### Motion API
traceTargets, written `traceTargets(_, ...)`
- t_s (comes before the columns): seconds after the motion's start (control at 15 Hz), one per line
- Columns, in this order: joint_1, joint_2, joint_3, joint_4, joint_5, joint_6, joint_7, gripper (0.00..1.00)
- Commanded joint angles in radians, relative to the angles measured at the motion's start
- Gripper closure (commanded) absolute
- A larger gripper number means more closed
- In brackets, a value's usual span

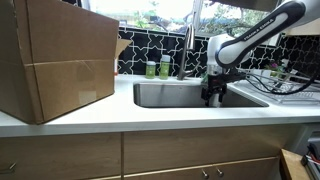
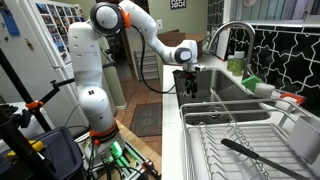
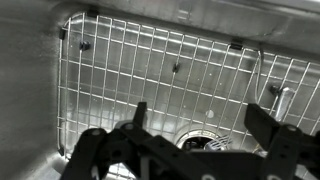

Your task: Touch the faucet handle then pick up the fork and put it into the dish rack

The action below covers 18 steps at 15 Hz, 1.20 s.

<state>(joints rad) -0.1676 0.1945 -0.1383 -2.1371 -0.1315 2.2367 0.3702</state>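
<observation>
Fork cannot be picked out for certain in either exterior view. In the wrist view a slim bright metal piece lies on the wire grid at the bottom of the sink, just beyond the right finger, and it may be part of the fork.

The tool hangs inside the basin toward its right side, and its fingers point down at the grid. In the wrist view its two dark fingers stand spread as wide as they go. Between them only the grid, the round drain and the tines of the fork show. Nothing is pinched or carried. Whether the fingertips touch the grid I cannot tell.

The chrome faucet rises at the far edge of the sink, left of the tool and apart from it. Its handle is too small to make out. Two green bottles stand just left of it. The dish rack sits on the tabletop right of the sink, with a dark long-handled utensil lying in it. A big cardboard box fills the left of the tabletop.
</observation>
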Motion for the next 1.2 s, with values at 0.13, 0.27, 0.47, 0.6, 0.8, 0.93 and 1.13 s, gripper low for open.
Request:
traceTargets(0.13,-0.020,0.154,-0.063,0.167,0.139,-0.103,0.099,0.00)
traceTargets(0.27,-0.021,0.183,-0.053,0.192,0.202,-0.108,0.072,0.00)
traceTargets(0.47,-0.001,0.212,-0.055,0.226,0.209,-0.128,0.090,0.00)
traceTargets(0.6,0.003,0.211,-0.073,0.237,0.187,-0.133,0.102,0.00)
traceTargets(0.8,0.005,0.167,-0.117,0.217,0.125,-0.096,0.123,0.00)
traceTargets(0.93,0.004,0.130,-0.149,0.199,0.069,-0.070,0.121,0.00)
traceTargets(1.13,-0.014,0.068,-0.177,0.180,0.039,-0.006,0.115,0.00)
